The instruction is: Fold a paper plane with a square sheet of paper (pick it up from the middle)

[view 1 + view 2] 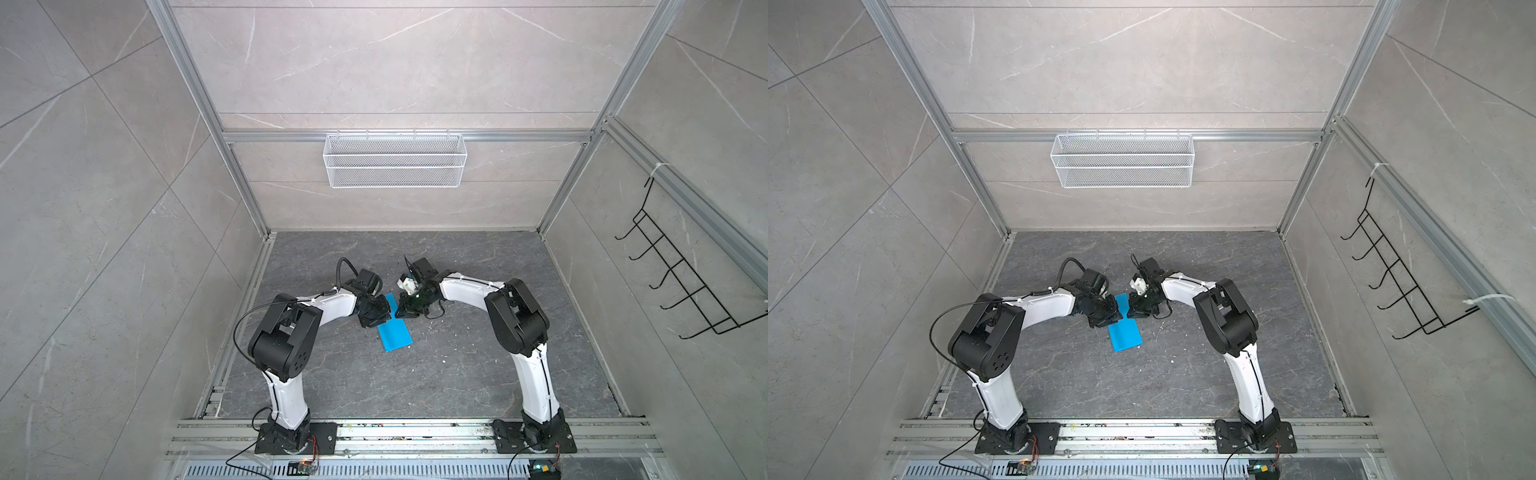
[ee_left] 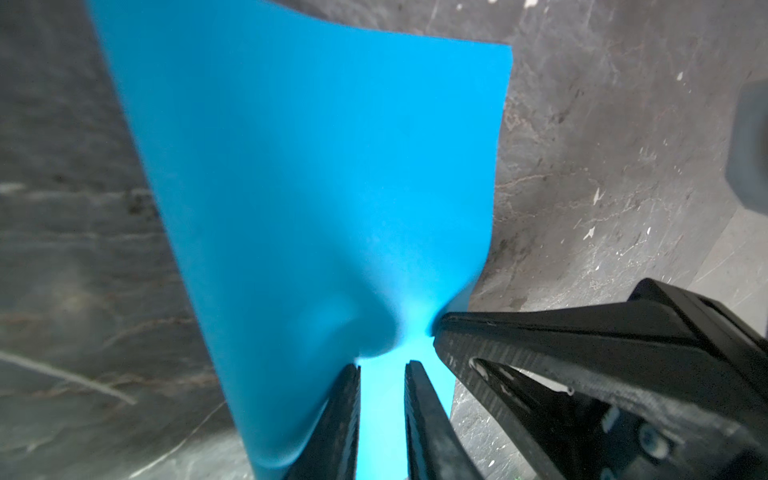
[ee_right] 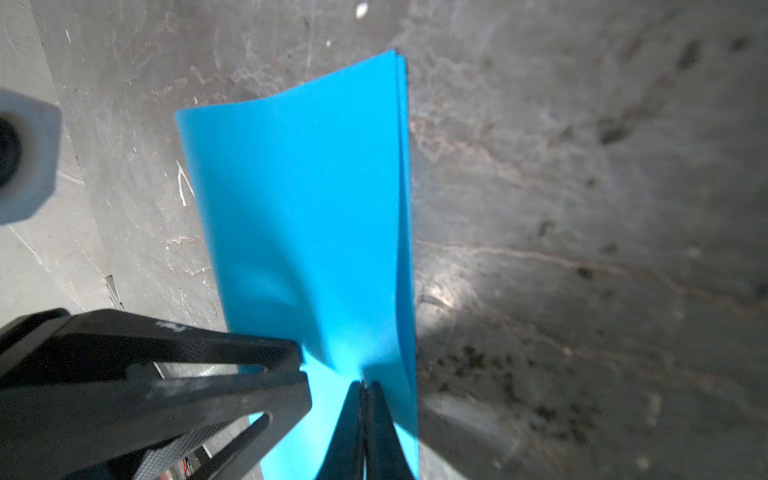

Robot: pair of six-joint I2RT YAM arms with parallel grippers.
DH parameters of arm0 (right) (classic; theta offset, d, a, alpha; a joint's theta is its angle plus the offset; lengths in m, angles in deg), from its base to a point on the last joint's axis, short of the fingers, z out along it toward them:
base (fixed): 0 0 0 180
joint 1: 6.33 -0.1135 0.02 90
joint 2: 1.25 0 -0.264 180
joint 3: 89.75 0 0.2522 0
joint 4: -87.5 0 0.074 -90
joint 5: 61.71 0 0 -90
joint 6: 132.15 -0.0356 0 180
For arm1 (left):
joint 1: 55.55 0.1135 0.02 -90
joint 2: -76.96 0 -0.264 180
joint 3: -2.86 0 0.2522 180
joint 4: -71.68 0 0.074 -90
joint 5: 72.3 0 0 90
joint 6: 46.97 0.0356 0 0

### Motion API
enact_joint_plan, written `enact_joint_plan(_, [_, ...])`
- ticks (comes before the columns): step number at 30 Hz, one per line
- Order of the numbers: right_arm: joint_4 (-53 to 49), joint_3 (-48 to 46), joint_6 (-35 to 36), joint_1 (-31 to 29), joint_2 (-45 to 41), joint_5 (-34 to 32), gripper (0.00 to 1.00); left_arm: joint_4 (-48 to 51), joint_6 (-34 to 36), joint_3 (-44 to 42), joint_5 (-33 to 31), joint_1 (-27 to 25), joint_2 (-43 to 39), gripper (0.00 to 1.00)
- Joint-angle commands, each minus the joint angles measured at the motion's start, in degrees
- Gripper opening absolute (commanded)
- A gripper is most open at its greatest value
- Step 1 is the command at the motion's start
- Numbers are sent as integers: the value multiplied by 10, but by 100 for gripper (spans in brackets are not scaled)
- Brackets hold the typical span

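Pinches square sheet of paper (image 1: 395, 332) in tight-pressed right gripper (image 3: 363, 390); straddles it, seemingly loosely, with narrowly parted left gripper (image 2: 382, 365).

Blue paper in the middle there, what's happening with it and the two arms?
The blue paper looks folded in half into a rectangle. The right gripper is pinched shut on one edge at its far end; the left gripper straddles the paper right beside it, jaws slightly apart. The near end seems to lie on the dark table. No plane shape yet.
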Motion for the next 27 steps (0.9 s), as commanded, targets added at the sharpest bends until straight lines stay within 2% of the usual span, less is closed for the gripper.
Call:
enact_joint_plan(1, [-58,-11,21,-7,49,-78,8,25,16,16,2,-1,-31,25])
enact_joint_plan(10, [-69,-4,23,-11,51,-88,7,59,13,3,-45,0,-31,25])
enact_joint_plan(20, [-88,11,18,-13,58,-92,7,92,17,-26,-68,1,-30,24])
enact_joint_plan(27, [-98,21,13,-13,60,-91,7,84,17,-59,-62,11,-48,25])
